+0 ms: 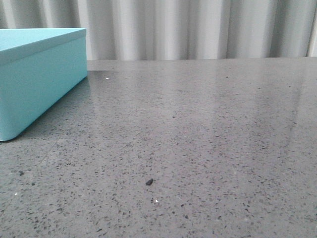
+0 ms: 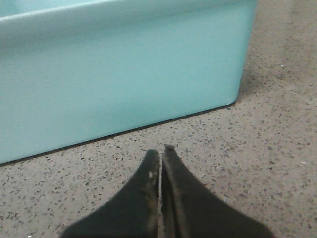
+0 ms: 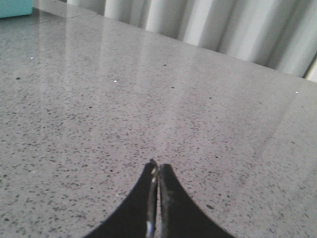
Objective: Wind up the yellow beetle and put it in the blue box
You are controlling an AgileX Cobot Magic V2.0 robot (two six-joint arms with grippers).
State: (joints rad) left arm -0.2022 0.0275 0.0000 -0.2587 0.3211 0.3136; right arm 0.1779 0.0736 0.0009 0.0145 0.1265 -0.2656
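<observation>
The blue box (image 1: 34, 74) stands on the speckled grey table at the far left of the front view. It fills the upper part of the left wrist view (image 2: 119, 69), and a corner of it shows in the right wrist view (image 3: 15, 7). The yellow beetle is out of view in every frame. My left gripper (image 2: 160, 151) is shut and empty, low over the table just in front of the box's side wall. My right gripper (image 3: 157, 166) is shut and empty over bare table, far from the box. Neither gripper shows in the front view.
The grey speckled table (image 1: 198, 139) stretches to a pale pleated curtain (image 1: 198, 27) at the back. A small dark speck (image 1: 149, 182) lies on the table near the front.
</observation>
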